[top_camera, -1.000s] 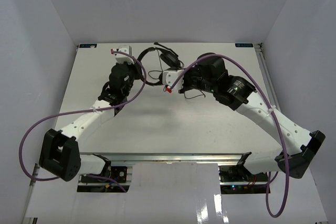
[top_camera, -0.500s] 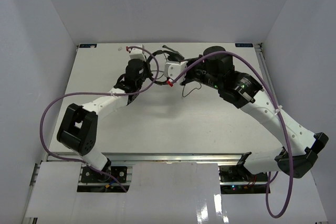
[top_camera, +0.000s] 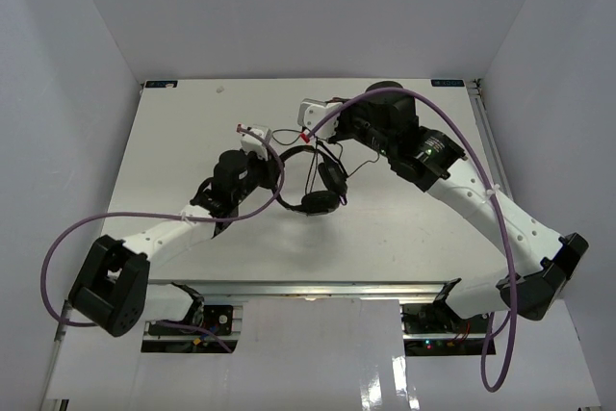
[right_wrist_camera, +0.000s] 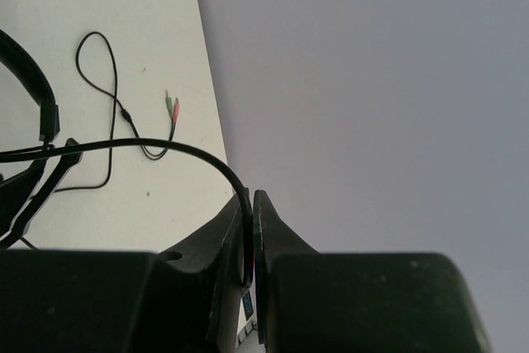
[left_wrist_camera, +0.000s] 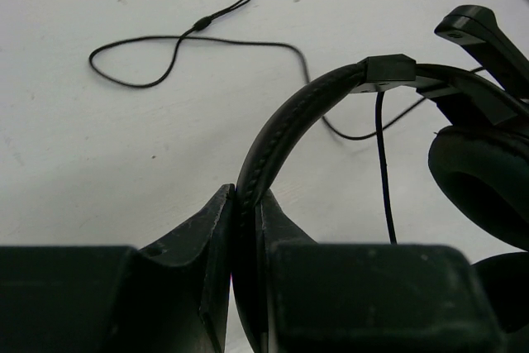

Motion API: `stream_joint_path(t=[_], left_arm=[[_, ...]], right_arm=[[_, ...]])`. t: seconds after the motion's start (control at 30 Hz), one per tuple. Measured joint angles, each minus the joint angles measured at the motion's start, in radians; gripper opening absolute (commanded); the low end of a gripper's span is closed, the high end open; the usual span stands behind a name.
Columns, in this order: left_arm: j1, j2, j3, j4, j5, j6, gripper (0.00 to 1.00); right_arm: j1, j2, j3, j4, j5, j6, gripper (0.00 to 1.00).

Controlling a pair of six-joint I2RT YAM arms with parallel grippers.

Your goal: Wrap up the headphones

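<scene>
The black headphones [top_camera: 310, 183] hang over the middle of the white table [top_camera: 173, 161], with both earcups [top_camera: 332, 176] toward the near side. My left gripper [top_camera: 260, 139] is shut on the padded headband [left_wrist_camera: 285, 121], which rises from between its jaws. An earcup [left_wrist_camera: 483, 175] and the boom mic [left_wrist_camera: 483, 29] show at the right of the left wrist view. My right gripper [top_camera: 307, 132] is shut on the thin black cable [right_wrist_camera: 165, 148], a little behind the headband. The rest of the cable [left_wrist_camera: 190, 39] lies looped on the table, ending in pink and green plugs [right_wrist_camera: 172, 107].
Thick purple arm cables [top_camera: 67, 238] loop out beside both arms, and one arches over the right arm [top_camera: 452, 137]. White walls stand close on three sides. The table's far edge [right_wrist_camera: 207, 80] is right by the right gripper.
The left gripper has carried the headphones from the back of the table toward the middle and the near side. The right gripper has moved slightly farther back, still on the cable.
</scene>
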Motion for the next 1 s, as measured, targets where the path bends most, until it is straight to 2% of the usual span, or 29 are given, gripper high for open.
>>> stream_joint_path(t=[0.17, 0.43, 0.6, 0.77, 1.0], left_arm=[[-0.017, -0.129, -0.011, 0.002, 0.120, 0.034, 0.00], [-0.059, -0.232, -0.012, -0.052, 0.245, 0.057, 0.00], [-0.068, -0.274, -0.010, -0.082, 0.271, 0.055, 0.00], [-0.068, -0.319, -0.004, -0.097, 0.268, 0.046, 0.00], [-0.068, -0.329, 0.013, -0.103, 0.262, 0.041, 0.00]], right_arm=[[-0.029, 0.023, -0.030, 0.021, -0.001, 0.002, 0.12], [-0.091, 0.089, -0.030, 0.038, -0.067, 0.053, 0.12], [-0.150, 0.115, -0.030, 0.038, -0.130, 0.105, 0.11], [-0.260, 0.117, -0.036, 0.050, -0.219, 0.178, 0.10], [-0.330, 0.057, -0.152, 0.105, -0.298, 0.255, 0.09]])
